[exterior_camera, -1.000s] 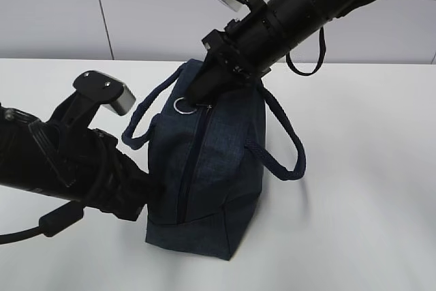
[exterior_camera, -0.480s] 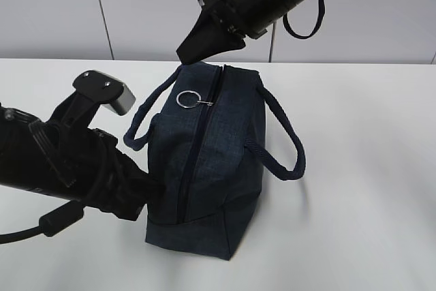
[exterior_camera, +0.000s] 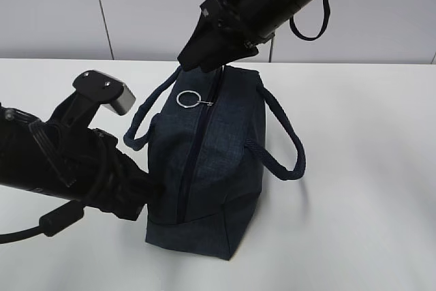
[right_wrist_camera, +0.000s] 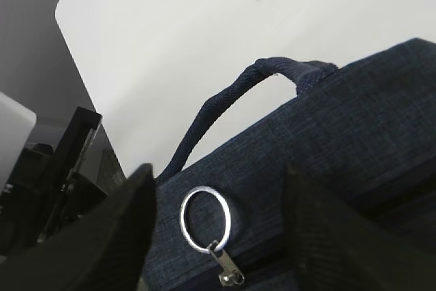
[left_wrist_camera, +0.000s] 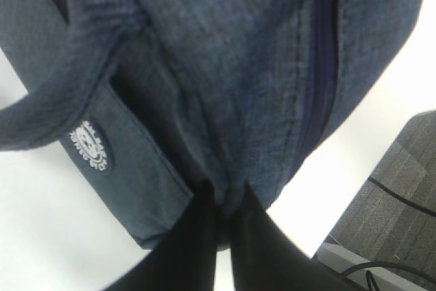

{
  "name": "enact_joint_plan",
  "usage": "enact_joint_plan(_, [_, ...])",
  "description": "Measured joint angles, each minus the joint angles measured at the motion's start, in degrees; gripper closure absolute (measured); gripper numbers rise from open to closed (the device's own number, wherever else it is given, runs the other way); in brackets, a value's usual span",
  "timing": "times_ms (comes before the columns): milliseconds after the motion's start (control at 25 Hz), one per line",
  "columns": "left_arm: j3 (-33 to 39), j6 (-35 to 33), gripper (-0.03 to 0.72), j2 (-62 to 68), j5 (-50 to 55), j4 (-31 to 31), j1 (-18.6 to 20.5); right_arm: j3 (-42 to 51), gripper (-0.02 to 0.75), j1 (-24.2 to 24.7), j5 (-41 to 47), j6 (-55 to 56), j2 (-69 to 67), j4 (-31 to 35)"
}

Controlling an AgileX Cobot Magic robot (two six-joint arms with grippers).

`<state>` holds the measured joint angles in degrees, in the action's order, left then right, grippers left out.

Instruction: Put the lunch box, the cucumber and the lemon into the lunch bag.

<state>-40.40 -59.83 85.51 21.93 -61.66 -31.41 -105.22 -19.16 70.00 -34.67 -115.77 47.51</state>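
Observation:
The dark navy lunch bag [exterior_camera: 211, 161] stands on the white table, its top zipper closed along the length that shows. A metal ring pull [exterior_camera: 187, 99] lies on its top near the far end. My right gripper [exterior_camera: 202, 65] hovers open just above that end, and the ring pull [right_wrist_camera: 206, 219] lies between and below its fingers [right_wrist_camera: 129, 230], untouched. My left gripper [exterior_camera: 151, 192] is shut on a fold of the bag's fabric [left_wrist_camera: 228, 192] at the low near-left end, next to the white round logo [left_wrist_camera: 90, 146]. The lunch box, the cucumber and the lemon are out of view.
Two loop handles droop off the bag, one to the left [exterior_camera: 146, 110] and one to the right [exterior_camera: 286, 148]. White table [exterior_camera: 361, 168] spreads around the bag, with a grey wall behind. The table's edge and grey floor [left_wrist_camera: 395, 189] show past the bag.
The right gripper lifted off the ring pull, then came down a little and opened. The bag and the left gripper stayed put.

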Motion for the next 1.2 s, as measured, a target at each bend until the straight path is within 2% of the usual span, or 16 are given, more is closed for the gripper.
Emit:
enact_joint_plan(80, [0.0,0.0,0.694,0.0,0.0,0.0,0.0,0.0,0.25,0.0,0.0,1.78,0.0,-0.1])
enact_joint_plan(200, [0.0,0.0,0.694,0.21,0.0,0.0,0.0,0.0,0.196,0.0,0.0,4.48,0.0,-0.23])
enact_joint_plan(320, [0.0,0.0,0.694,0.21,0.0,0.0,0.0,0.0,0.193,-0.57,0.0,6.55,0.0,-2.02])
enact_joint_plan(680, [0.0,0.0,0.694,0.21,-0.09,-0.1,0.0,0.0,0.208,-6.91,0.22,10.72,1.14,-13.25])
enact_joint_plan(960, [0.0,0.0,0.694,0.21,-0.09,-0.33,0.0,0.0,0.212,-7.49,0.24,12.92,1.24,-19.88])
enact_joint_plan(1200, [0.0,0.0,0.694,0.21,-0.09,-0.66,0.0,0.0,0.222,-7.49,0.24,13.45,0.35,-18.96])
